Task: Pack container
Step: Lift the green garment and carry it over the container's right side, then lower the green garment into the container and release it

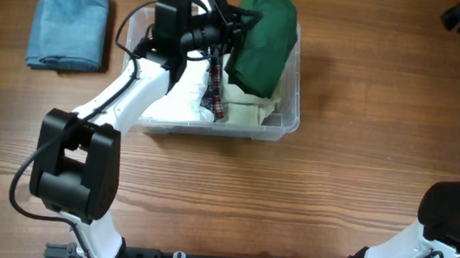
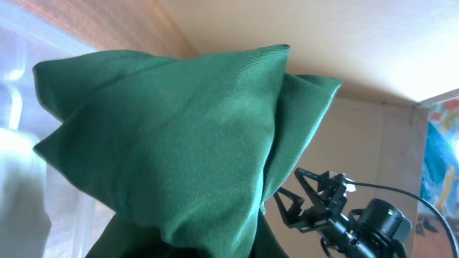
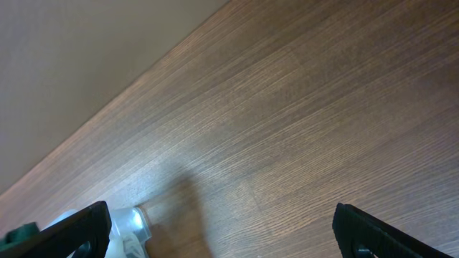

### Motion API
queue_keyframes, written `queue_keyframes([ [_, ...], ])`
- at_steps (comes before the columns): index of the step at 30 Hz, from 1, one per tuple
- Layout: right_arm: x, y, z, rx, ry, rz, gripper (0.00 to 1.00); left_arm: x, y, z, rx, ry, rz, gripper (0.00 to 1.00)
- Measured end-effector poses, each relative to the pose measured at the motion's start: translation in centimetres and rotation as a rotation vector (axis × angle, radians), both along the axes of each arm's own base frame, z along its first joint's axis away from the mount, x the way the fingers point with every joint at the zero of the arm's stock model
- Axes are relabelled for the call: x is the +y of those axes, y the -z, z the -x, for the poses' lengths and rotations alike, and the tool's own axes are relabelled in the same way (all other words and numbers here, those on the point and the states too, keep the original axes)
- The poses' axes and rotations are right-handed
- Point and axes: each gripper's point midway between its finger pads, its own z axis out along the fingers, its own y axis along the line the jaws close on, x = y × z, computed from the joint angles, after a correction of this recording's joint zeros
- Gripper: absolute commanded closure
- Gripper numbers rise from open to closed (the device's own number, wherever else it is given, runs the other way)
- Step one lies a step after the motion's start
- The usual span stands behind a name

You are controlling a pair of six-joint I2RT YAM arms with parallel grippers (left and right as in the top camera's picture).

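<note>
Here, left gripper (image 1: 234, 21) over container (image 1: 289, 118), jaws clamped on green cloth (image 1: 264, 35) bunched above right half. Container mid-table; white cloth (image 1: 183, 105), patterned strip (image 1: 215, 89) inside. Blue cloth (image 1: 70, 19) far left. Right gripper (image 3: 222, 233) wide, holding nothing, above bare table (image 3: 308, 107).

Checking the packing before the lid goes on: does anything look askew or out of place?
The green cloth is held bunched up in the left gripper above the right end of the container, rising over its rim instead of lying flat. A blue cloth lies outside on the table.
</note>
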Motion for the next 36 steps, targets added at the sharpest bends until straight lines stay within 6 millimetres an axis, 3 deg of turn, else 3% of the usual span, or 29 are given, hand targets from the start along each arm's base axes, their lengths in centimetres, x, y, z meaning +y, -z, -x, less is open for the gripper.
queue_keyframes([
  [6, 0.0, 0.0, 0.0, 0.0, 0.0, 0.0, 0.0, -0.5, 2.4, 0.3, 0.084, -0.05, -0.05, 0.96],
  [16, 0.0, 0.0, 0.0, 0.0, 0.0, 0.0, 0.0, 1.8, 8.7, 1.0, 0.208, -0.189, -0.156, 0.96],
  [18, 0.0, 0.0, 0.0, 0.0, 0.0, 0.0, 0.0, 2.2, 9.3, 1.0, 0.219, -0.211, -0.172, 0.83],
  [20, 0.0, 0.0, 0.0, 0.0, 0.0, 0.0, 0.0, 2.4, 9.4, 0.7, 0.219, -0.23, -0.176, 0.68],
  [25, 0.0, 0.0, 0.0, 0.0, 0.0, 0.0, 0.0, 2.4, 8.3, 0.0, 0.12, -0.226, -0.191, 0.49],
  [29, 0.0, 0.0, 0.0, 0.0, 0.0, 0.0, 0.0, 2.2, 7.1, -0.4, 0.011, -0.192, -0.202, 0.42],
  [32, 0.0, 0.0, 0.0, 0.0, 0.0, 0.0, 0.0, 2.4, 6.5, -0.3, -0.057, -0.17, -0.24, 0.26],
  [36, 0.0, 0.0, 0.0, 0.0, 0.0, 0.0, 0.0, 2.6, 3.1, 0.4, -0.199, -0.137, -0.289, 0.23],
])
